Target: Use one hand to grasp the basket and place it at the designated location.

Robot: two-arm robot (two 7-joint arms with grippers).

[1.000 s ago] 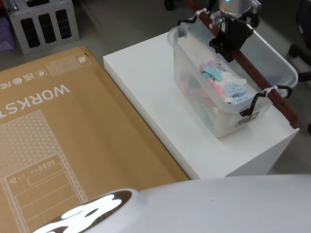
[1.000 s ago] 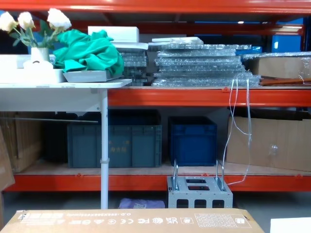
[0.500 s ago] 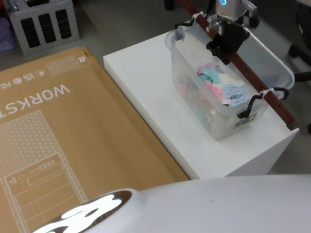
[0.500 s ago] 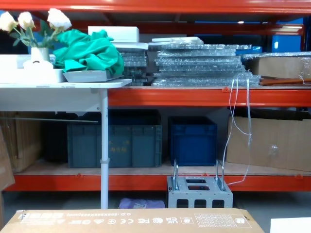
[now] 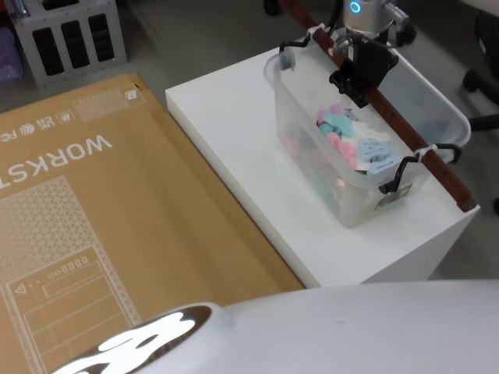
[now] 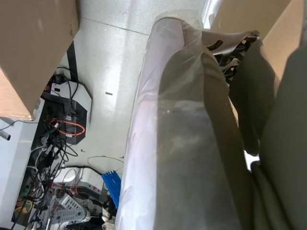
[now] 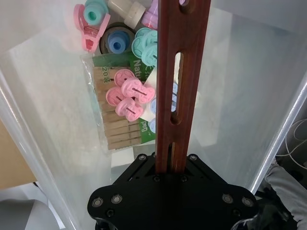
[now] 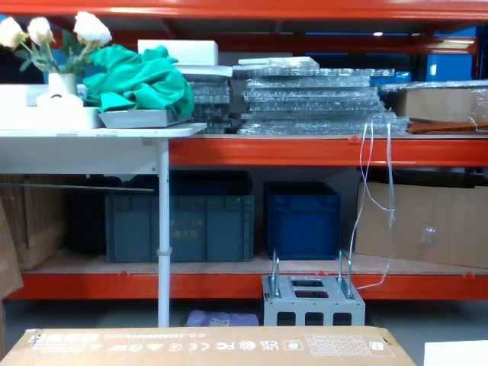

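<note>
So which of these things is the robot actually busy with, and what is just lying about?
In use:
- translucent whitish plastic basket
- its dark red-brown handle bar
- black right gripper, shut on that bar

Lying about:
- flat brown cardboard box
- grey metal perforated box
- green cloth
- white flowers

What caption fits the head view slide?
Right gripper clamps the basket handle over the white stand.

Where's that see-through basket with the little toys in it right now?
In the head view the basket is at upper right, over the white table beside the big cardboard box, with the right gripper clamped on its red-brown handle bar.
</note>
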